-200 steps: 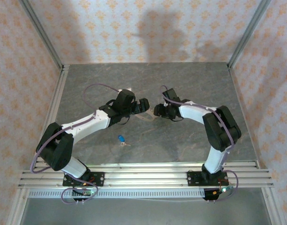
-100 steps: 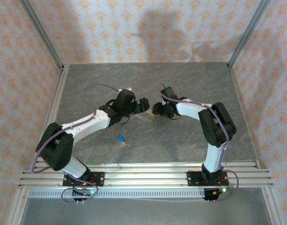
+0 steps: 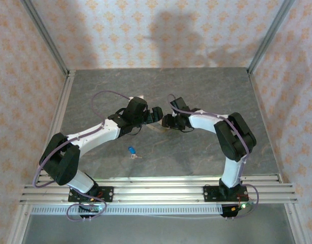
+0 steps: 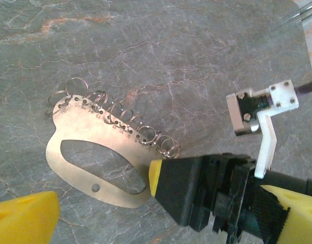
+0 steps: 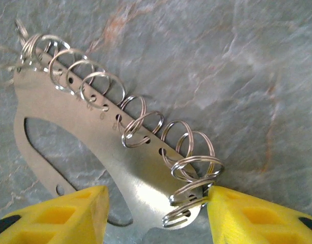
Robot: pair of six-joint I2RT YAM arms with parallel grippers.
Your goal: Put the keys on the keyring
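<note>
Right gripper has slid left, fingers half-spread astride the keyring; left gripper gapes wide; key apart

Papered booth around a grey stone-look tabletop

Under the jaws and spreading away on every side lies a tabletop of grey marbled surface, veined in white and rusty orange. Beyond the jaws rises the back wall, papered pale cream-pink with small orange motifs, and soft grey shadows fall across it. Side walls in the same paper close in left and right, met at the far corners by slanting aluminium posts. Behind the jaws, aluminium rails line the near edge.
</note>
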